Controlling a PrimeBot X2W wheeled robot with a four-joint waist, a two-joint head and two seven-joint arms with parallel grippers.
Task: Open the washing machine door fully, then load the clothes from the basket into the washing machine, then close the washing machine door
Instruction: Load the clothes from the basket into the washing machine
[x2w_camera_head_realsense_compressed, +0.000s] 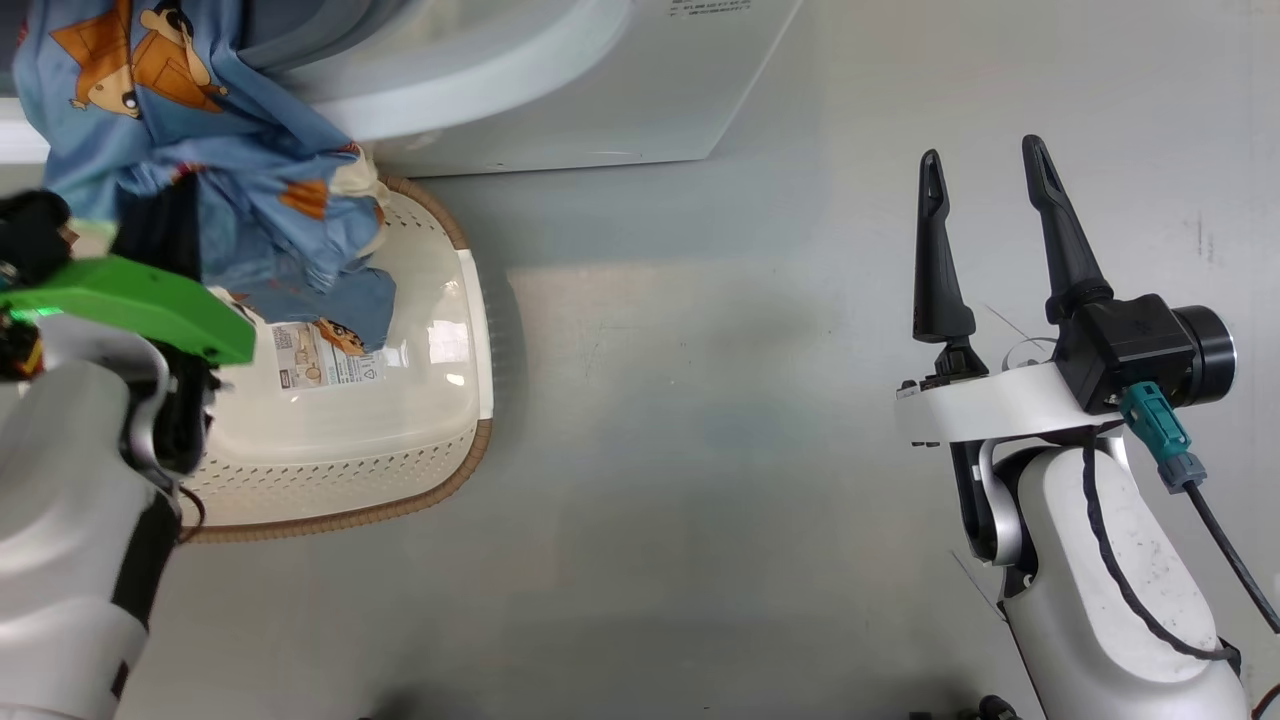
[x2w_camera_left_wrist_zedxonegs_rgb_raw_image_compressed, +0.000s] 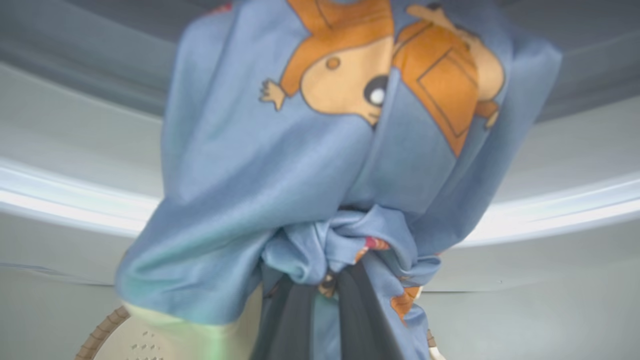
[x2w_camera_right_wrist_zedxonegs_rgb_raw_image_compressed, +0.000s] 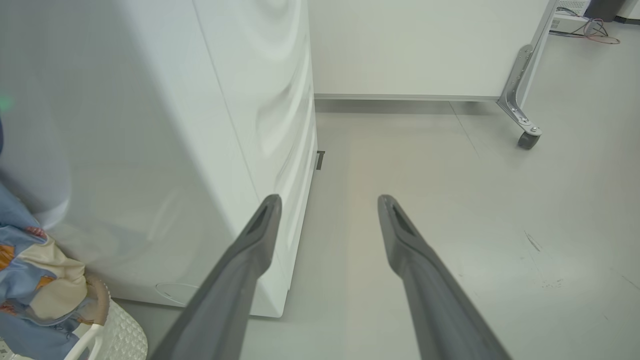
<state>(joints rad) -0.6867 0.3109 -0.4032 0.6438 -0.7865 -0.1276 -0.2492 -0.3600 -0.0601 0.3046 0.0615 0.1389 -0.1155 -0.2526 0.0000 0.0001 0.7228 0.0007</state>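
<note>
Broadly, the white washing machine (x2w_camera_head_realsense_compressed: 600, 100) is standing at the top of the head view, while the right wrist view is showing its ridged side panel (a face the head camera is not catching). Just before it the cream basket (x2w_camera_head_realsense_compressed: 350, 480) is sitting on the grey floor (x2w_camera_head_realsense_compressed: 700, 450). The blue cartoon-print clothes (x2w_camera_head_realsense_compressed: 200, 130) are hanging over the basket's far end, their lowest fold reaching down inside it. The left wrist view is revealing what the cloth is hiding from the head: the left gripper (x2w_camera_left_wrist_zedxonegs_rgb_raw_image_compressed: 325, 295), dark fingers pinching the bunched fabric. The right gripper (x2w_camera_head_realsense_compressed: 983, 150) is hovering well apart, fingers spread, holding nothing.
</note>
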